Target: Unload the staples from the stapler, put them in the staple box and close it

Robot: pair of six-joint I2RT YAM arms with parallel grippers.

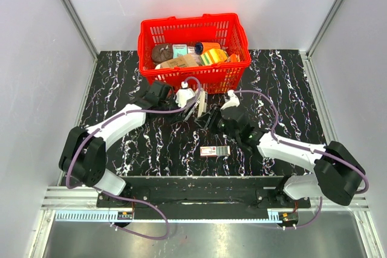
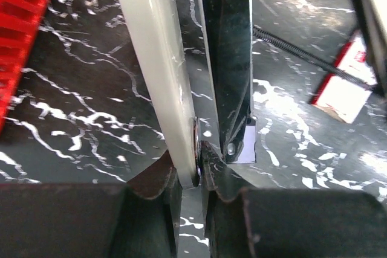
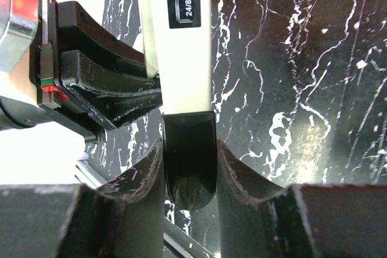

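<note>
The stapler [image 3: 187, 40] hung splayed between both grippers, the free end of its base pinched in the clenched jaws of the left gripper [image 2: 193, 179] and its dark end clasped by the right gripper [image 3: 189, 173]. A red-and-white box [image 1: 215, 151] lay on the table [image 1: 290, 89] just behind the right jaws, and a red basket [image 1: 145, 35] stood ahead of both.

We find the stapler [image 1: 201, 110] around the middle of the scene. The left gripper [image 2: 196, 176] pinches it from the left and the right gripper [image 3: 189, 167] from the right. It is slim, with a pale grey-beige arm [image 2: 152, 58] and a dark metal rail [image 2: 227, 58]. It stands open, the two parts splaying in a narrow V from the hinge [image 2: 198, 149]. A thin dark spring [image 2: 296, 48] runs out from the rail. The pale arm carries a small "24/8" window [image 3: 183, 5] and ends in a dark cap [image 3: 189, 161].
</note>
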